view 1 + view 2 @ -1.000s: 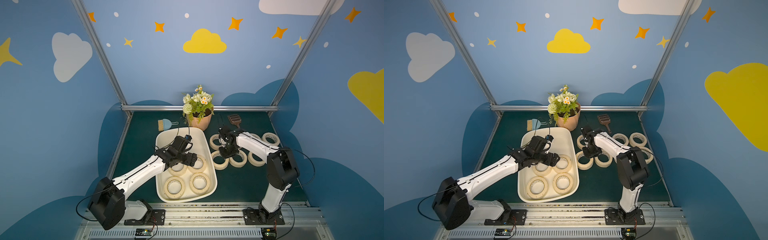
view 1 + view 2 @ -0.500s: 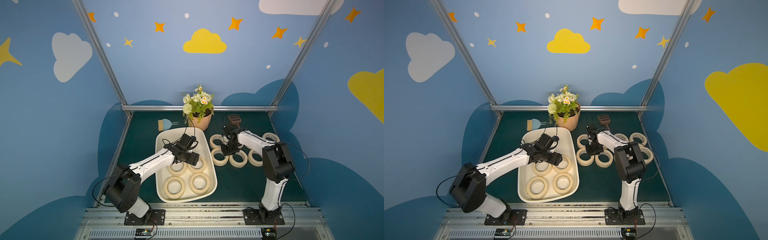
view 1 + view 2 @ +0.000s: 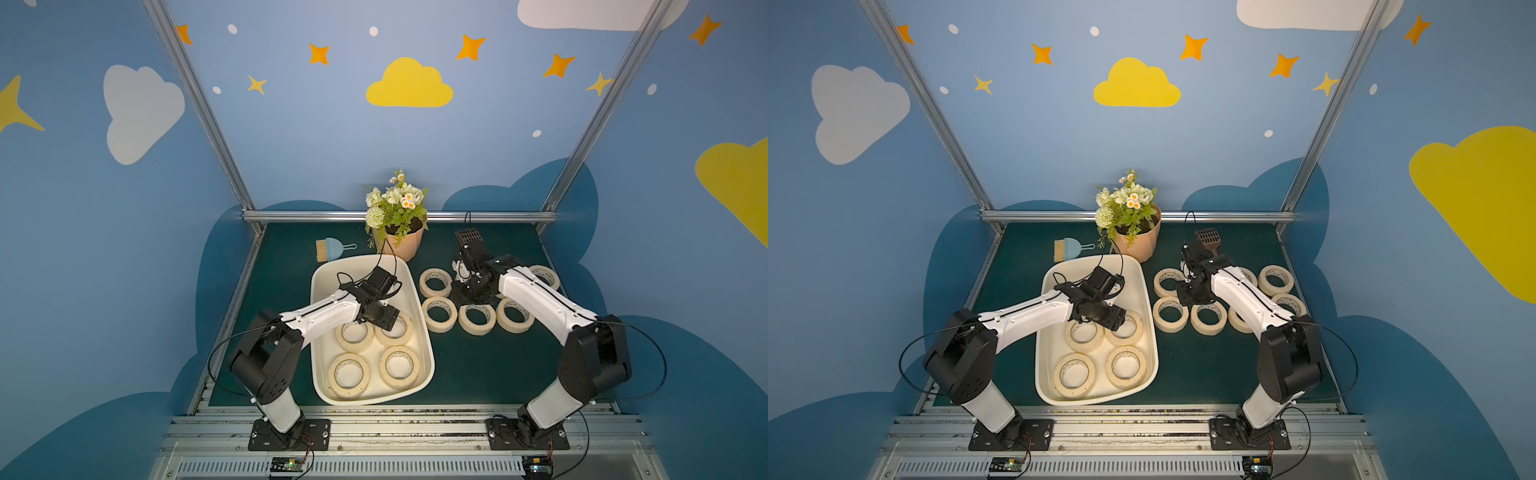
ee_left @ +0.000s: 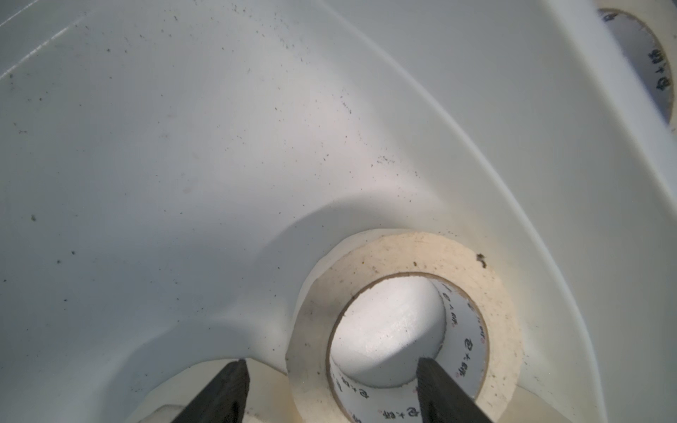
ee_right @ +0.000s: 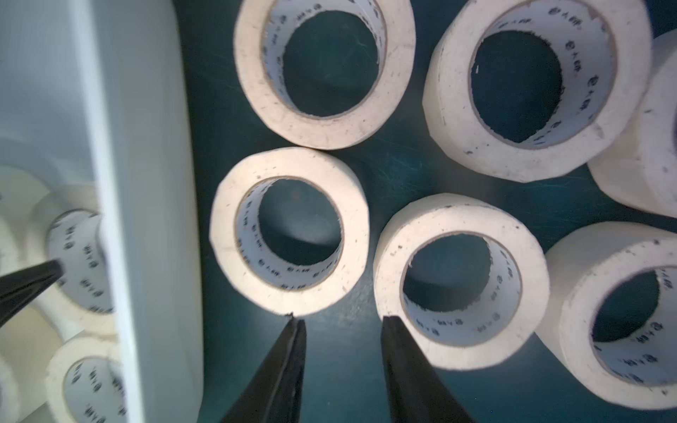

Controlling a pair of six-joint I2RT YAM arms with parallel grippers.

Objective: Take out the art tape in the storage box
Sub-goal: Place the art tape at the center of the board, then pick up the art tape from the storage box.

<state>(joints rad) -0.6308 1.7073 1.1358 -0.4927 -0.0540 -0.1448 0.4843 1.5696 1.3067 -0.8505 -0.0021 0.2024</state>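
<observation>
Four tape rolls (image 3: pixel 400 383) lie in the box (image 3: pixel 357 270); more (image 3: pixel 439 327) sit on the table (image 3: pixel 478 374) to its right. The left fingers (image 4: pixel 227 392), open, straddle the wall of the box's far-right roll (image 4: pixel 403 256). The right fingers (image 5: pixel 282 366), slightly parted and empty, hover over the table rolls.

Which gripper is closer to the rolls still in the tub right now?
Left. The left gripper is down inside the tub, open jaws straddling one roll at its wall. The right gripper is outside the tub, open above the rolls lying beside it.
</observation>
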